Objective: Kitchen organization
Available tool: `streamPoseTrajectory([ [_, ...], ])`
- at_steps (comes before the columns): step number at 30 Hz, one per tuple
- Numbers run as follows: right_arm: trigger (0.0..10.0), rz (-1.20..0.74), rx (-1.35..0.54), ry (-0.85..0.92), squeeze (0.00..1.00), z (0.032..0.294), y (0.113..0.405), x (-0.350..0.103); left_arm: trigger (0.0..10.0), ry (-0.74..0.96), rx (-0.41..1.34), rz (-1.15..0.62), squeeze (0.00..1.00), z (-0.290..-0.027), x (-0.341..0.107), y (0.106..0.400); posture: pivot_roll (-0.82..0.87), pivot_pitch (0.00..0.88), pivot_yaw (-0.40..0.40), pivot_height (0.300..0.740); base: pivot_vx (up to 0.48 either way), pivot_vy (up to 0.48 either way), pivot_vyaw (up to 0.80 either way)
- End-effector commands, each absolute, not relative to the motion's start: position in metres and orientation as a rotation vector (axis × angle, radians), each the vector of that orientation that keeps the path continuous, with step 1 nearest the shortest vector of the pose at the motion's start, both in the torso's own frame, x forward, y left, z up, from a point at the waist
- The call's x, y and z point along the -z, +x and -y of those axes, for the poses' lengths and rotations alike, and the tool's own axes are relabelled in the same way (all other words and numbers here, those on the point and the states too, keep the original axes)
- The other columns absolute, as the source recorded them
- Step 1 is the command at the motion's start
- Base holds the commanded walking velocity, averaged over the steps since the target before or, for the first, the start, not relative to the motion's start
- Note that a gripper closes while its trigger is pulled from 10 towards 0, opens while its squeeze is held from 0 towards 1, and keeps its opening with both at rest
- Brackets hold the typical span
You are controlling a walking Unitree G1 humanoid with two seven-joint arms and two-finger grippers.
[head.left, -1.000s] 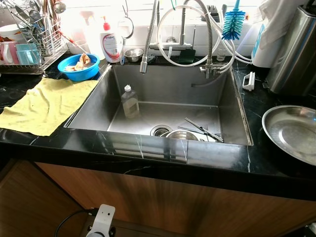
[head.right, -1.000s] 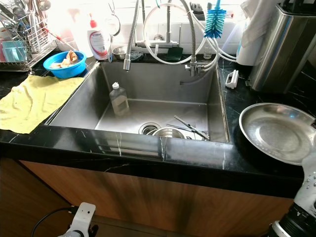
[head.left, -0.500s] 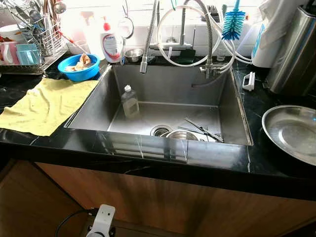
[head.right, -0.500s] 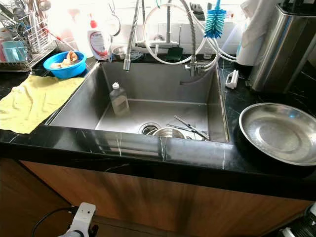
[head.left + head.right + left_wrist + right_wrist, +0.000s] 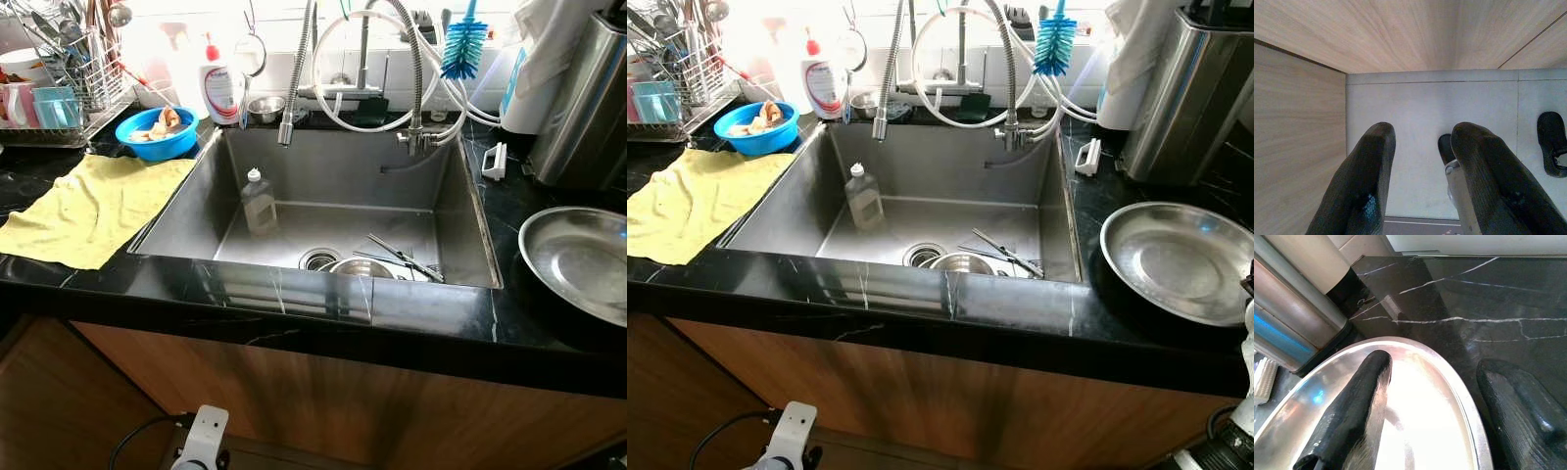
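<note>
— So, what is over on the left side?

— A wire rack (image 5: 73,59) with cups and spoons. Next to it sits a blue bowl (image 5: 155,132) with bits of food in it. A yellow cloth (image 5: 93,206) lies flat on the black counter (image 5: 294,299), just in front of the bowl.

— And in the middle?

— A big metal sink (image 5: 323,211). A small clear bottle (image 5: 258,201) stands inside it near the left wall. A little round bowl (image 5: 361,267) lies by the drain, with some thin metal tools (image 5: 402,258) just beside it. Behind the sink are a white soap bottle (image 5: 221,88), bendy hoses (image 5: 343,69) and a blue brush (image 5: 463,47).

— What about the right side?

— A big shiny metal pan (image 5: 1178,259) rests on the counter. Behind it stands a tall metal can (image 5: 1183,93).

— Where are the robot's hands?

— The left gripper (image 5: 1422,161) hangs down low by the wooden cupboard (image 5: 1298,147), over a pale floor (image 5: 1425,107). Its two black fingers are spread apart and hold nothing.

— And the other one?

— The right gripper (image 5: 1449,401) is at the edge of the pan. Its fingers are wide apart. One finger is over the inside of the pan, and the other is outside the rim over the counter. I cannot tell if they touch the pan.
</note>
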State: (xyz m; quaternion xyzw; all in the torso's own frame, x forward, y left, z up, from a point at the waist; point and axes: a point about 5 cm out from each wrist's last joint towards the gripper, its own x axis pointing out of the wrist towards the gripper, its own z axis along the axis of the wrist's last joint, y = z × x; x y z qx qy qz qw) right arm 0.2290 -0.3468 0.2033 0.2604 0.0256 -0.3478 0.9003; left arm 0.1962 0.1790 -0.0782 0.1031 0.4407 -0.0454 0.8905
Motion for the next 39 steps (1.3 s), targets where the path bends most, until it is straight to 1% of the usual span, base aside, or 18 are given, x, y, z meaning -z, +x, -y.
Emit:
streamPoseTrajectory([
  [1, 10.0, -0.077, 0.696, 0.558, 0.00, 0.342, 0.233, -0.200, 10.0, 0.225, 0.094, -0.920, 0.00, -0.182, 0.078, 0.195, -0.20, 0.000, 0.059, 0.740, 0.000, 0.000, 0.00],
  [6, 10.0, -0.076, 0.697, 0.561, 0.00, 0.340, 0.233, -0.202, 10.0, 0.225, 0.093, -0.921, 0.00, -0.183, 0.079, 0.195, -0.20, 0.000, 0.060, 0.740, 0.000, 0.000, 0.00],
  [9, 10.0, -0.037, 0.693, 0.574, 0.00, 0.338, 0.233, -0.209, 10.0, 0.226, 0.094, -0.921, 0.00, -0.183, 0.079, 0.195, -0.20, 0.000, 0.061, 0.740, 0.000, 0.000, 0.00],
  [12, 10.0, -0.024, 0.657, 0.588, 0.00, 0.334, 0.237, -0.214, 10.0, 0.229, 0.097, -0.921, 0.00, -0.183, 0.079, 0.195, -0.20, 0.000, 0.064, 0.740, 0.000, 0.000, 0.00],
  [14, 10.0, -0.040, 0.615, 0.586, 0.00, 0.329, 0.240, -0.213, 10.0, 0.229, 0.097, -0.921, 0.00, -0.183, 0.078, 0.195, -0.20, 0.000, 0.064, 0.740, 0.000, 0.000, 0.00],
  [16, 10.0, -0.058, 0.520, 0.571, 0.00, 0.315, 0.247, -0.213, 10.0, 0.228, 0.096, -0.920, 0.00, -0.183, 0.078, 0.195, -0.20, 0.000, 0.065, 0.740, 0.000, 0.000, 0.00],
  [17, 10.0, -0.058, 0.520, 0.571, 0.00, 0.315, 0.247, -0.213, 10.0, 0.228, 0.096, -0.920, 0.00, -0.183, 0.078, 0.195, -0.20, 0.000, 0.065, 0.740, 0.000, 0.000, 0.00],
  [18, 10.0, -0.061, 0.466, 0.564, 0.00, 0.306, 0.252, -0.214, 10.0, 0.228, 0.096, -0.920, 0.00, -0.183, 0.078, 0.195, -0.20, 0.000, 0.065, 0.740, 0.000, 0.000, 0.00],
  [22, 10.0, -0.055, 0.401, 0.566, 0.00, 0.294, 0.257, -0.219, 10.0, 0.227, 0.094, -0.919, 0.00, -0.183, 0.078, 0.195, -0.20, 0.000, 0.064, 0.740, 0.000, 0.000, 0.00],
  [34, 10.0, -0.073, 0.458, 0.553, 0.00, 0.303, 0.249, -0.217, 10.0, 0.221, 0.098, -0.920, 0.00, -0.182, 0.078, 0.196, -0.21, 0.000, 0.063, 0.740, 0.000, 0.000, 0.00],
  [38, 10.0, -0.082, 0.527, 0.575, 0.00, 0.310, 0.246, -0.213, 10.0, 0.221, 0.099, -0.920, 0.00, -0.182, 0.078, 0.196, -0.21, 0.000, 0.063, 0.740, 0.000, 0.000, 0.00],
  [39, 10.0, -0.083, 0.569, 0.585, 0.00, 0.314, 0.243, -0.211, 10.0, 0.221, 0.098, -0.921, 0.00, -0.182, 0.078, 0.196, -0.20, 0.000, 0.063, 0.740, 0.000, 0.000, 0.00],
])
